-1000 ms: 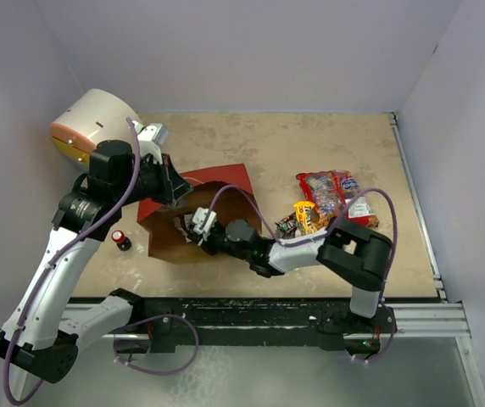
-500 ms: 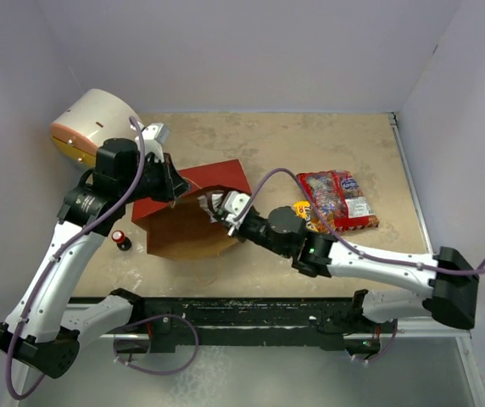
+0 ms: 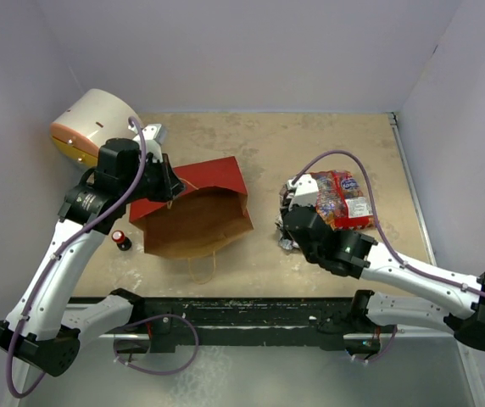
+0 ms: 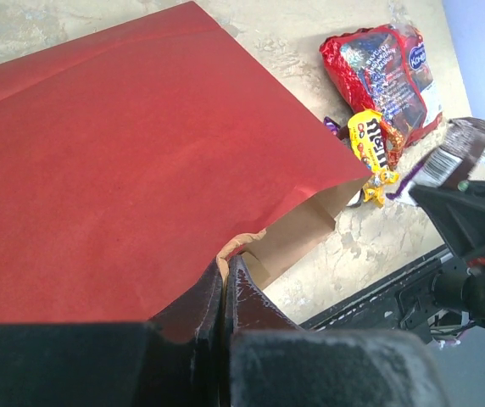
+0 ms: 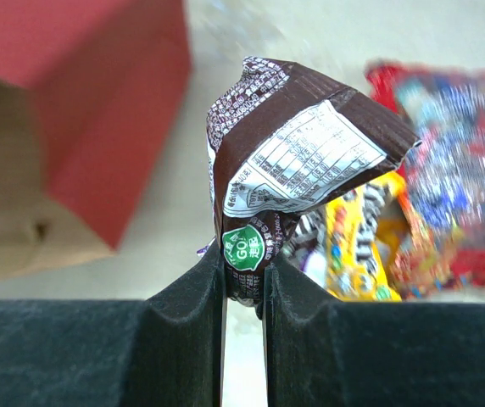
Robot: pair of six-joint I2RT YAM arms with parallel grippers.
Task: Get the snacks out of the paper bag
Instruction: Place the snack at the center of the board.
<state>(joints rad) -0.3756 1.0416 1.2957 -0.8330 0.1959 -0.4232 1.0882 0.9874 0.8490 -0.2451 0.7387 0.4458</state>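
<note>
- Lying at the middle left of the top view, the paper bag (image 3: 193,222) is showing its brown inside through a mouth opening toward the lower edge. A thin string handle (image 3: 202,270) is trailing onto the table (image 3: 251,140).
- The left gripper (image 3: 168,182) is pinching the bag's upper left rim.
- The right gripper (image 3: 295,199) is hanging right of the bag, just beside the large red-and-clear bag (image 3: 346,199). Its load is too small to make out here.
- A white drum (image 3: 90,127) is sitting at upper left, and a small dark bottle (image 3: 122,241) is standing left of the bag.
- In the left wrist view, the left gripper's fingers (image 4: 255,309) are pressing together on the bag's rim at lower centre. The bag's red side is filling the left of the frame. The yellow candy packet (image 4: 375,153) is lying against the red-and-clear bag at upper right.
- In the right wrist view, the jaws are clamping the bottom of a dark wrapper (image 5: 298,161), almost fully closed. The wrapper is standing up at centre, with the paper bag at upper left.
</note>
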